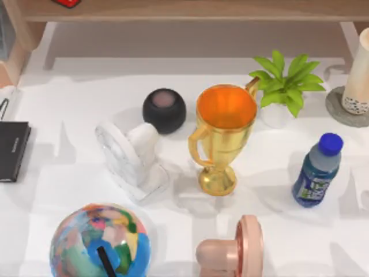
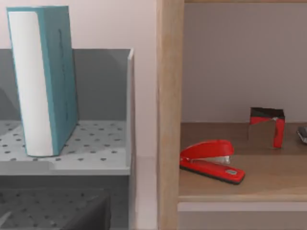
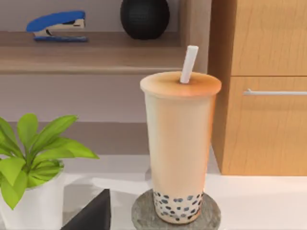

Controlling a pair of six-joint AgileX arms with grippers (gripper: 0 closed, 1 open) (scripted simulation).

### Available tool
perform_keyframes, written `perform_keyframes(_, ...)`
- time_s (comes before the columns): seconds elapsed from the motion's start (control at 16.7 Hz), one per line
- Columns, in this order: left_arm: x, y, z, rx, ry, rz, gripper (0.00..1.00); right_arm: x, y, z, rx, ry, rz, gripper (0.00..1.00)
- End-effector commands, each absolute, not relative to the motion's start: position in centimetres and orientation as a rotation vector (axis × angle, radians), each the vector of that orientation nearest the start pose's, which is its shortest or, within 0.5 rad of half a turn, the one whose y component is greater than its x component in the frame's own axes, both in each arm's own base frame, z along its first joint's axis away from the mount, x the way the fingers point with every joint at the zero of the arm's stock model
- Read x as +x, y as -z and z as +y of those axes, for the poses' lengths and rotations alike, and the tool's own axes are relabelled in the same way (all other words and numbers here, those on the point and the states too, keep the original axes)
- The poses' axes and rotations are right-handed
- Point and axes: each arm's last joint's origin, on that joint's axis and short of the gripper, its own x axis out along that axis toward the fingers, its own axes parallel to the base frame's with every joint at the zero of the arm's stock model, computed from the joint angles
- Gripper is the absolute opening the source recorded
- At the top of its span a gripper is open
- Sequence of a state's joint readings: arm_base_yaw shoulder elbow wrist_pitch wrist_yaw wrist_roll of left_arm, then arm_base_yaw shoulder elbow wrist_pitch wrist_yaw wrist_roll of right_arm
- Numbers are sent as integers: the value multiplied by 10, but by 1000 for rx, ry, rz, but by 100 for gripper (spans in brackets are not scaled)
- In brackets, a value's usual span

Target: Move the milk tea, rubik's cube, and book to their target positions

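The milk tea (image 3: 180, 148), a tall cream cup with a white straw and dark pearls at its base, stands upright on a round grey coaster (image 3: 144, 215). In the top view the milk tea (image 1: 358, 75) is at the table's far right edge. The book (image 2: 45, 81), light blue with a pale edge, stands upright on a grey perforated tray (image 2: 96, 148) beside a wooden post. The rubik's cube is out of view. A dark part of my left gripper (image 2: 91, 213) shows below the tray. A dark part of my right gripper (image 3: 93, 213) sits near the coaster, apart from the cup.
On the table stand a gold trophy (image 1: 222, 138), white fan (image 1: 130, 153), black speaker (image 1: 164, 109), plant (image 1: 285, 86), blue-capped bottle (image 1: 317, 170), globe (image 1: 101, 242), pink fan (image 1: 236, 248) and a black slab (image 1: 11, 150). A red stapler (image 2: 211, 160) and a red-black block (image 2: 266, 125) lie on the shelf.
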State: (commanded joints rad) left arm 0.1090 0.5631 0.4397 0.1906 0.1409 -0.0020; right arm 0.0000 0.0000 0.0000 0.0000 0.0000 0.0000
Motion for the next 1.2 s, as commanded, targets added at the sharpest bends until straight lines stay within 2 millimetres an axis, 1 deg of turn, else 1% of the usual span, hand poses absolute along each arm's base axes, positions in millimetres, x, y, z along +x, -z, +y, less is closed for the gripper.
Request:
perform_keyframes(0.06, 167, -290, 17, -4, 28, -64, 100, 106, -160, -1, 0, 0, 0, 100)
perform_keyframes(0.18, 206, -311, 30, -6, 23, -51, 100, 106, -160, -1, 0, 0, 0, 100)
perform_keyframes(0.3, 252, -322, 49, -9, 17, -36, 100, 106, -160, -1, 0, 0, 0, 100)
perform_keyframes(0.36, 275, -323, 60, -11, 14, -27, 100, 106, -160, -1, 0, 0, 0, 100)
perform_keyframes(0.42, 299, -321, 72, -14, 12, -19, 100, 106, -160, -1, 0, 0, 0, 100)
perform_keyframes(0.54, 343, -310, 97, -19, 10, -4, 100, 106, -160, -1, 0, 0, 0, 100)
perform_keyframes(0.66, 380, -292, 121, -23, 9, 7, 100, 106, -160, -1, 0, 0, 0, 100)
perform_keyframes(0.72, 395, -282, 132, -24, 10, 11, 100, 106, -160, -1, 0, 0, 0, 100)
perform_keyframes(0.84, 418, -265, 149, -24, 12, 11, 100, 106, -160, -1, 0, 0, 0, 100)
perform_keyframes(0.96, 432, -253, 161, -23, 15, 7, 100, 106, -160, -1, 0, 0, 0, 100)
perform_keyframes(1.08, 438, -248, 167, -21, 17, 4, 100, 106, -160, -1, 0, 0, 0, 100)
perform_keyframes(1.2, 438, -248, 167, -21, 17, 4, 100, 106, -160, -1, 0, 0, 0, 100)
